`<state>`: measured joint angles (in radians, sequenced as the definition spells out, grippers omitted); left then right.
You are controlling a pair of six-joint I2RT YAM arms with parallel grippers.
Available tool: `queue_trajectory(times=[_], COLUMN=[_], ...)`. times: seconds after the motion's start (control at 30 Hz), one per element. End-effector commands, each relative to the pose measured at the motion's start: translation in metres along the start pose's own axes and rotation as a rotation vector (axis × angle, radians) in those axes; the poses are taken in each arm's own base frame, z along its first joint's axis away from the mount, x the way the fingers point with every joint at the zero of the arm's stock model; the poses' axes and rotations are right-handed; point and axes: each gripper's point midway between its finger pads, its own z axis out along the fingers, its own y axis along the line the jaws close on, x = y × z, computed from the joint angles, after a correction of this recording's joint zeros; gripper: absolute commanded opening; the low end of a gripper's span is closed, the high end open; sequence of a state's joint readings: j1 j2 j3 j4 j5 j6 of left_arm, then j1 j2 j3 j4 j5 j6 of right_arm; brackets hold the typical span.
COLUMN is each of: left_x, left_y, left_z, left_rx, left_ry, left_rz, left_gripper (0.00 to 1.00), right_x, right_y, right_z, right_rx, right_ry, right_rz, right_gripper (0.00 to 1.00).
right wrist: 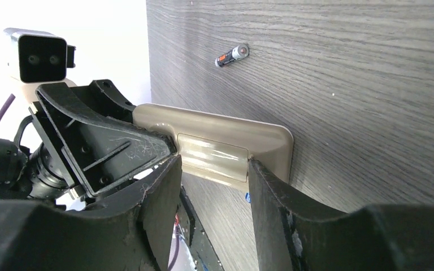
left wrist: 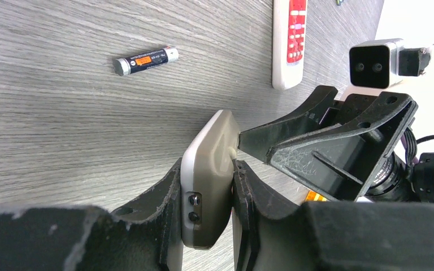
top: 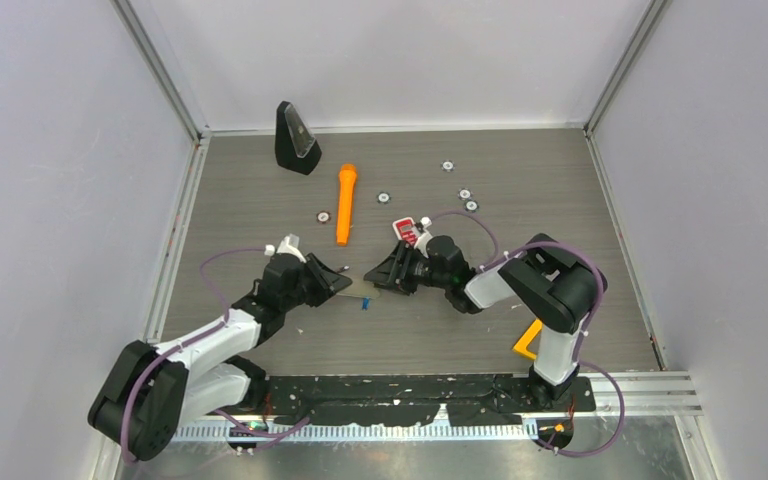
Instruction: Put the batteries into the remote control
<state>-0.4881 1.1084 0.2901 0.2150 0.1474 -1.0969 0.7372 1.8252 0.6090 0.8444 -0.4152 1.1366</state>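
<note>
A beige-grey remote control (left wrist: pixel 210 175) is held edge-up just above the table, with my left gripper (left wrist: pixel 208 169) shut across its thickness. In the right wrist view its back faces me, showing the glossy battery cover (right wrist: pixel 213 158). My right gripper (right wrist: pixel 212 164) is open, one fingertip at each side of that cover. From above, the two grippers (top: pixel 338 283) (top: pixel 375 277) meet nose to nose at mid-table. A dark battery with an orange label (left wrist: pixel 146 60) (right wrist: pixel 233 55) lies loose on the table. A blue object (top: pixel 364 303) lies just below the remote.
A white-and-red remote (top: pixel 407 230) lies behind my right gripper. An orange cylinder (top: pixel 345 203), a black wedge-shaped stand (top: pixel 294 140) and several small round discs (top: pixel 465 194) sit farther back. A yellow piece (top: pixel 527 340) lies near the right arm's base.
</note>
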Motion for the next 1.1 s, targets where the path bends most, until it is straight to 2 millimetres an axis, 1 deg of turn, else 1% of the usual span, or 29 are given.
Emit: queue_trajectory(times=[0.0, 0.07, 0.17, 0.2, 0.57, 0.63, 0.73, 0.83, 0.9, 0.93, 0.97, 1.0, 1.03, 1.07], left_x=[0.068, 0.066, 0.063, 0.063, 0.058, 0.057, 0.055, 0.053, 0.051, 0.051, 0.050, 0.048, 0.046, 0.044], left_y=[0.073, 0.077, 0.083, 0.084, 0.089, 0.089, 0.088, 0.085, 0.083, 0.082, 0.079, 0.075, 0.072, 0.069], left_z=[-0.020, -0.023, -0.028, -0.029, -0.034, -0.035, -0.036, -0.037, -0.037, -0.037, -0.037, -0.037, -0.037, -0.037], left_rx=[-0.258, -0.284, -0.326, -0.336, -0.371, -0.371, -0.369, -0.362, -0.354, -0.348, -0.334, -0.321, -0.311, -0.300], left_ry=[0.251, 0.239, 0.223, 0.220, 0.195, 0.192, 0.184, 0.177, 0.173, 0.173, 0.172, 0.169, 0.165, 0.161], left_rz=[0.008, 0.012, 0.020, 0.021, 0.030, 0.031, 0.038, 0.049, 0.060, 0.069, 0.080, 0.090, 0.101, 0.114], left_gripper=[0.00, 0.00, 0.00, 0.00, 0.00, 0.00, 0.00, 0.00, 0.00, 0.00, 0.00, 0.00, 0.00, 0.00], right_x=[0.048, 0.043, 0.037, 0.034, 0.022, 0.021, 0.018, 0.009, -0.002, -0.009, -0.014, -0.020, -0.027, -0.033], right_y=[0.090, 0.103, 0.115, 0.113, 0.130, 0.127, 0.110, 0.083, 0.063, 0.046, 0.042, 0.024, 0.023, 0.012], right_z=[-0.009, -0.014, -0.022, -0.023, -0.037, -0.037, -0.038, -0.040, -0.045, -0.050, -0.052, -0.061, -0.064, -0.075], right_rx=[-0.355, -0.403, -0.433, -0.420, -0.449, -0.437, -0.361, -0.241, -0.125, -0.025, 0.020, 0.132, 0.172, 0.257], right_ry=[0.194, 0.173, 0.137, 0.122, 0.062, 0.057, 0.043, -0.004, -0.049, -0.077, -0.095, -0.125, -0.148, -0.179], right_rz=[-0.043, -0.057, -0.082, -0.090, -0.134, -0.131, -0.118, -0.135, -0.158, -0.178, -0.193, -0.213, -0.227, -0.250], right_gripper=[0.51, 0.51, 0.51, 0.51, 0.51, 0.51, 0.51, 0.52, 0.53, 0.53, 0.54, 0.55, 0.56, 0.57])
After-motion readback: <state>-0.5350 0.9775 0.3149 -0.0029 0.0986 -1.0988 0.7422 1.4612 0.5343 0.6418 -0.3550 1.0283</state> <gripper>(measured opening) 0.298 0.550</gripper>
